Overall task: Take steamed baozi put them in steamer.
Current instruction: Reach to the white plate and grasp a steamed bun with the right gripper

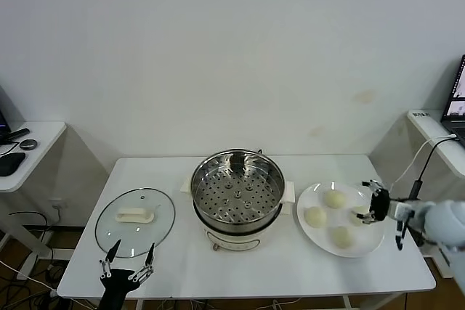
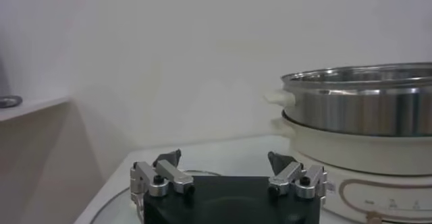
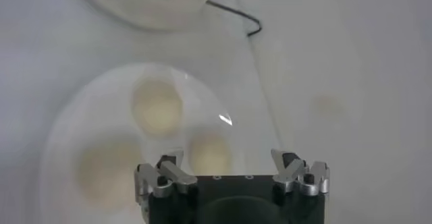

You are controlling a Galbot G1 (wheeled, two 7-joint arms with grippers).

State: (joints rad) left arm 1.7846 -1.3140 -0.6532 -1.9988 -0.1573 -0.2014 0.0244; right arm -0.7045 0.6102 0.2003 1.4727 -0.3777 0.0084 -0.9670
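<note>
On my surface (image 1: 290,266): steamer (image 1: 237,197) at centre, glass lid (image 1: 135,221) at its 9 o'clock, white plate (image 1: 361,246) at its 3 o'clock carrying four steamed baozi (image 1: 335,198). My right gripper (image 1: 369,204) hovers over the plate's 3 o'clock edge, jaws wide and holding nothing. My left gripper (image 1: 129,258) sits at the lid's 6 o'clock, jaws wide, also holding nothing.

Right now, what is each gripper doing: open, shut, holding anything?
Left gripper: jaws open, holding nothing, parked by the glass lid.
Right gripper: jaws open, holding nothing, over the plate of baozi.
</note>
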